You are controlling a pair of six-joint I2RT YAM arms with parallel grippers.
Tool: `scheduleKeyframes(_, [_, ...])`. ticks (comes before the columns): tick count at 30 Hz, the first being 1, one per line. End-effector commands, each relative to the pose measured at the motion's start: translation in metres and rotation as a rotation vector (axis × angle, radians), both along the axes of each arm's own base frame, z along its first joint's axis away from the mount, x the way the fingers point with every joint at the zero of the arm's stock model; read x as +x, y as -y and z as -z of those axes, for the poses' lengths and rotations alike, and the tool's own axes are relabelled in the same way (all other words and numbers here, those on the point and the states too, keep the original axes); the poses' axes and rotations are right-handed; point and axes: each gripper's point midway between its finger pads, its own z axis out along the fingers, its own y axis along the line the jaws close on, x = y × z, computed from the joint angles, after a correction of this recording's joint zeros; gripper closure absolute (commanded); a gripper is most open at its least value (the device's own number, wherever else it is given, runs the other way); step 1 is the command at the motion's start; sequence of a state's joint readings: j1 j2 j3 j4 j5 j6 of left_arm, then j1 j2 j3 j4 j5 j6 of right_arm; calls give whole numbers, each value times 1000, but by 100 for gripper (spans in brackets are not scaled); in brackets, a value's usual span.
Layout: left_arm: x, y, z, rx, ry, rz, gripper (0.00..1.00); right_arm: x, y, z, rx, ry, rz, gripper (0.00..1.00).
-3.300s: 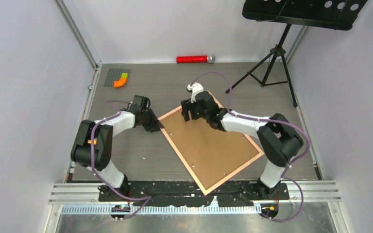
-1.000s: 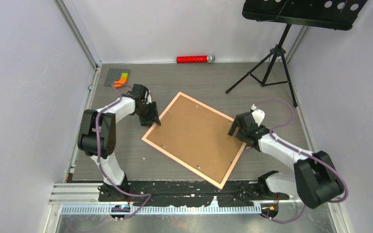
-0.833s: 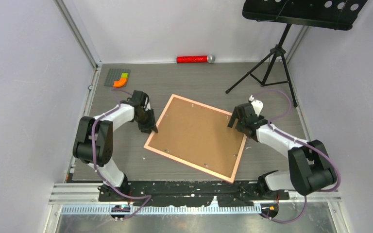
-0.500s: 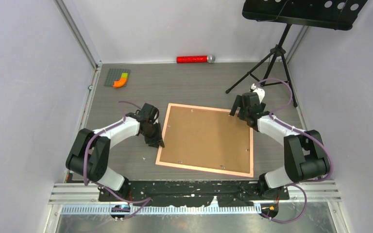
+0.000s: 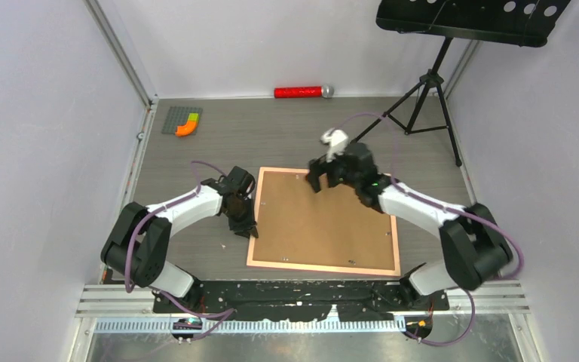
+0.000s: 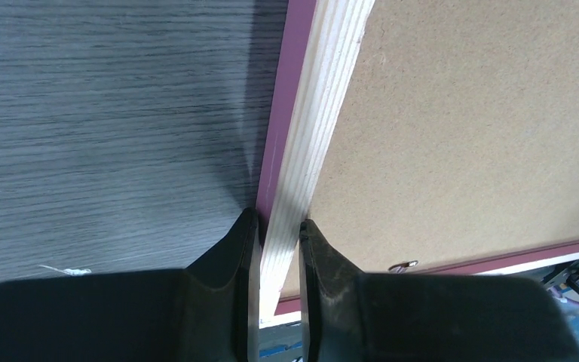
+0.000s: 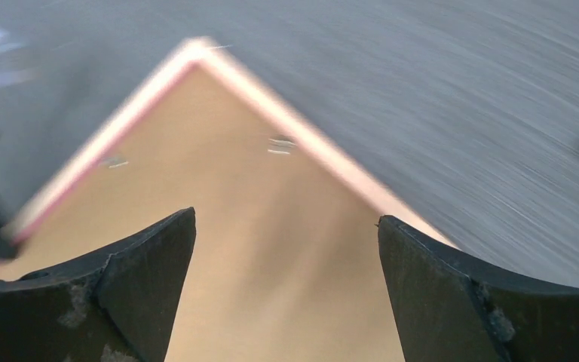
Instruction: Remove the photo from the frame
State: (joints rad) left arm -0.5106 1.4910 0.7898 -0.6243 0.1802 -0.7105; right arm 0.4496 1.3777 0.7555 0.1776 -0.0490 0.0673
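The pink frame (image 5: pixel 317 267) lies face down on the table, with its plain brown backing board (image 5: pixel 320 222) facing up. The photo is hidden under the board. My left gripper (image 5: pixel 246 225) is shut on the frame's left rim; in the left wrist view the pale rim (image 6: pixel 324 113) runs between my gripper's (image 6: pixel 275 243) fingers. My right gripper (image 5: pixel 324 175) is open and empty, hovering over the frame's far edge. In the blurred right wrist view the gripper (image 7: pixel 286 220) is above the board (image 7: pixel 271 211), near a frame corner (image 7: pixel 196 47).
Small metal tabs (image 7: pixel 279 143) hold the board in along the rim. A red cylinder (image 5: pixel 298 92) lies at the back wall. A grey baseplate with coloured bricks (image 5: pixel 182 121) sits back left. A music stand's tripod (image 5: pixel 422 98) is back right.
The frame has turned anticlockwise and now lies nearly square to the table's near edge. My left gripper moved with the rim. My right gripper swung from the frame's right side to its far edge.
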Motion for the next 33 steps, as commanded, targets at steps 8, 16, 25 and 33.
scheduleKeyframes(8, [-19,-1,18,-42,-20,85,100,-66,-204,25,-20,30,-746,1])
scheduleKeyframes(16, [-47,-6,31,-66,-87,80,100,-66,-217,71,-235,15,-764,13])
scheduleKeyframes(25, [-49,-19,32,-5,-81,90,100,-62,-209,90,-302,1,-734,27])
scheduleKeyframes(33, [-47,-17,29,-9,-80,103,100,-57,-215,99,-304,-11,-715,39])
